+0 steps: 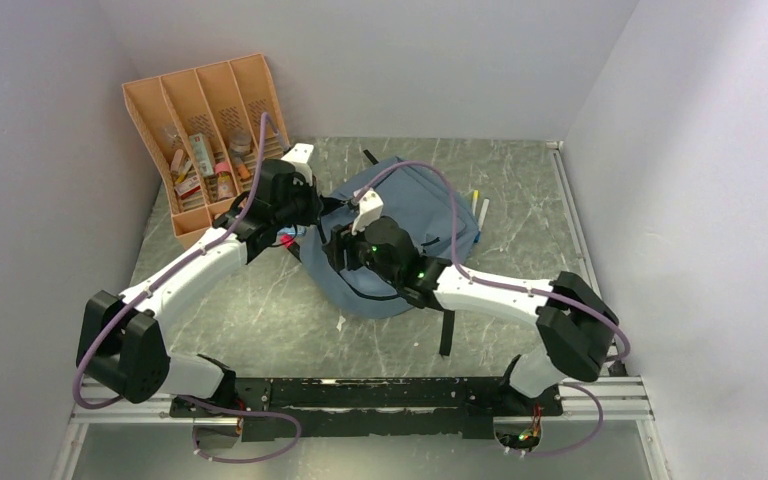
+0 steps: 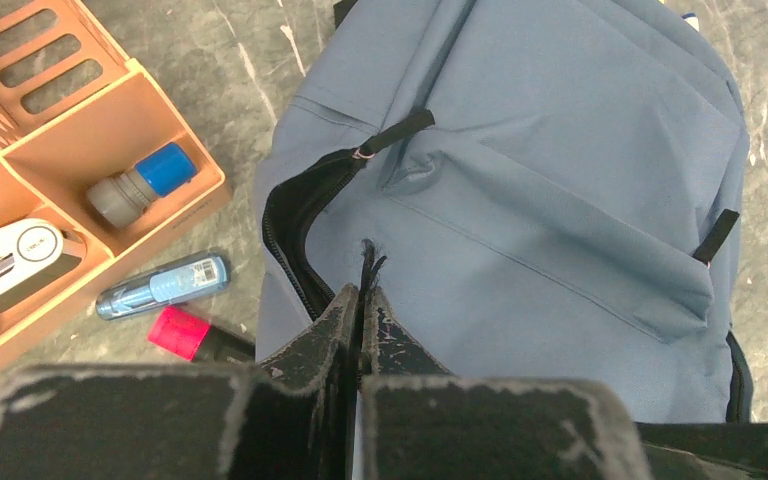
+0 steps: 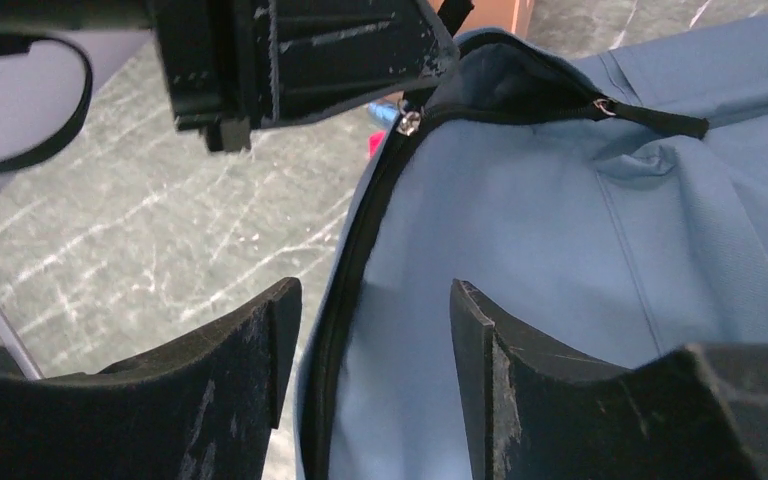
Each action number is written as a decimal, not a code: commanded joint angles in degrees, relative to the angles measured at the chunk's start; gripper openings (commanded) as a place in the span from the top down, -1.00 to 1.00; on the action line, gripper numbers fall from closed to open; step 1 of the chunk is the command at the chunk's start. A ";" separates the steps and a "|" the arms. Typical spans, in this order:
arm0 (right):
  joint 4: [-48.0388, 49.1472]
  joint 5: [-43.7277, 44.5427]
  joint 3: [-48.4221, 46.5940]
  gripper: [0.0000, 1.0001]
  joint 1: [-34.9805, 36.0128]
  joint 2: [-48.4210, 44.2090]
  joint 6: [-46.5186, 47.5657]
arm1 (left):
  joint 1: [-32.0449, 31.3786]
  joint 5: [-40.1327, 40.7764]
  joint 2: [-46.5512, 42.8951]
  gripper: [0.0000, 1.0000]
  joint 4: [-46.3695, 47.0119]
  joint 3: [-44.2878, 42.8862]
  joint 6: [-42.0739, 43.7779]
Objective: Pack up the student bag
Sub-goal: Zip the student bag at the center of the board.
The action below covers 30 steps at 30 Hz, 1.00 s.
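The grey-blue student bag lies flat in the middle of the table, its main zipper partly open. My left gripper is shut on a frayed black pull tab at the edge of that opening. It sits at the bag's left side in the top view. My right gripper is open and hovers just over the bag's zipper edge, nothing between its fingers. From above, it is over the bag's near left part. The bag's inside is mostly hidden.
An orange divided tray stands at the back left and holds a white stapler and a blue-capped bottle. A blue tube and a pink marker lie between tray and bag. Pens lie right of the bag.
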State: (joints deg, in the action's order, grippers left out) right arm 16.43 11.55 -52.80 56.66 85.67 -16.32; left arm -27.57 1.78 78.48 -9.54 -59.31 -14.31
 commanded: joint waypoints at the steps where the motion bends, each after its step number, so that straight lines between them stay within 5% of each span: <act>1: 2.98 2.94 -3.89 -0.20 0.24 3.69 -6.28 | 0.41 -1.87 -2.13 0.90 4.51 -0.02 0.25; 9: 3.18 4.19 -7.56 -0.11 0.24 9.74 -5.00 | 0.42 -2.18 -2.69 0.90 4.44 -0.01 0.08; 14: 2.76 4.11 -7.48 0.19 0.38 10.51 -3.45 | 0.41 -2.73 -2.72 0.90 4.59 0.16 -0.19; 19: 4.65 2.28 -5.71 0.75 0.72 9.25 -0.06 | 0.41 -2.88 -2.72 0.90 4.66 0.21 -0.12; 21: 5.99 -1.27 -4.72 0.98 0.86 8.49 1.87 | 0.41 -2.75 -2.68 0.90 4.60 0.16 -0.20; 30: 5.74 -25.99 1.56 1.00 1.07 3.78 10.02 | 0.41 -3.30 -1.85 0.90 4.55 0.09 -0.11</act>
State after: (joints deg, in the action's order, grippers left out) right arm 21.26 0.27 -54.00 56.47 92.92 -9.91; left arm -27.57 -0.25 77.89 -9.78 -58.39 -14.35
